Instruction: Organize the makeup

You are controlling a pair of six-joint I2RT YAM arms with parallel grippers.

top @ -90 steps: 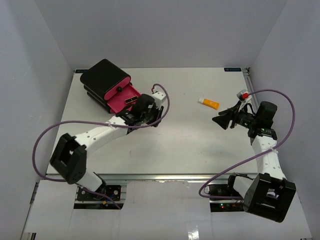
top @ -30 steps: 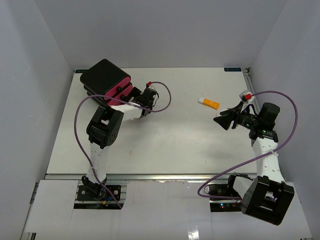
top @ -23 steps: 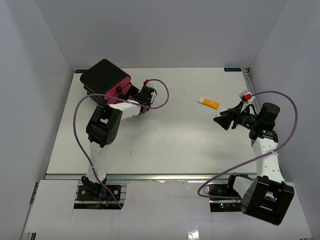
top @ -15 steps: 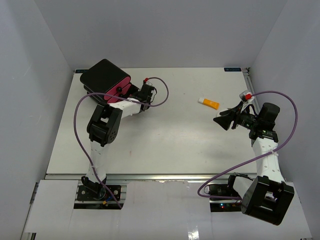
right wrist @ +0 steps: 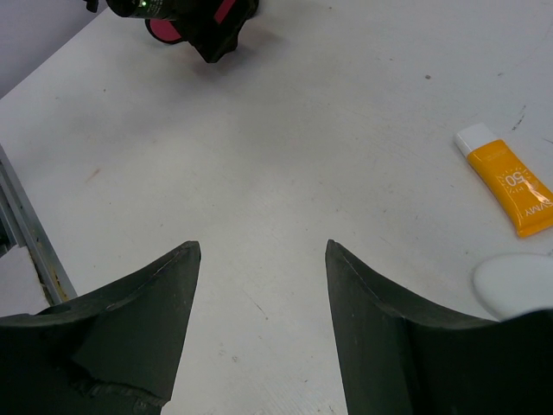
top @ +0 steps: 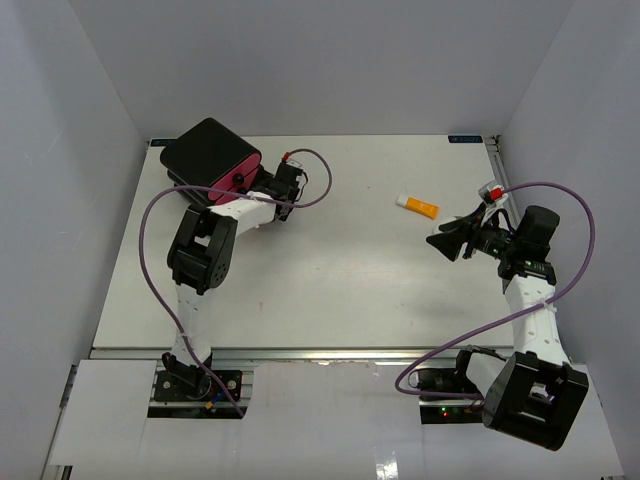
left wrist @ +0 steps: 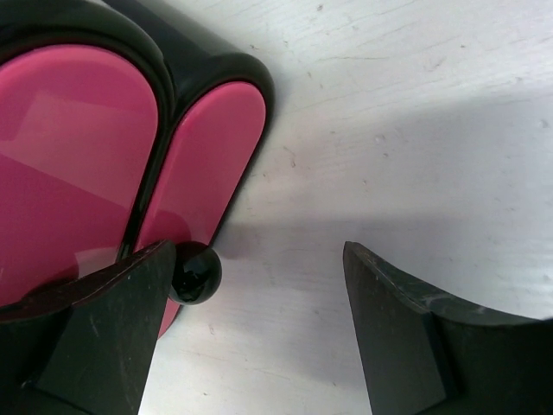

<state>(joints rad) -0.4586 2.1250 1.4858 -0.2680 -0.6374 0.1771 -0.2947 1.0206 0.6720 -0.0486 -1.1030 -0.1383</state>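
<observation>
An orange white-capped tube (top: 417, 206) (right wrist: 510, 181) lies on the table at back right. Beside it, in the right wrist view, the edge of a white oval puff (right wrist: 518, 284) shows. My right gripper (top: 445, 242) (right wrist: 262, 245) hovers open just near of the tube, with nothing between its fingers. My left gripper (top: 258, 190) (left wrist: 259, 251) is open at the front of the black box (top: 208, 155). The pink drawer fronts (left wrist: 207, 156) sit flush in the box. A black drawer knob (left wrist: 194, 272) is right beside the left fingertip (left wrist: 138, 285). No other makeup shows.
The black box with pink drawers stands at the table's back left corner. Purple cables loop from both arms above the table (top: 330, 280). White walls close in the left, back and right sides.
The pink drawer, pulled out three seconds ago, is now pushed in. My left gripper moved down and left toward the box. The right arm has not moved.
</observation>
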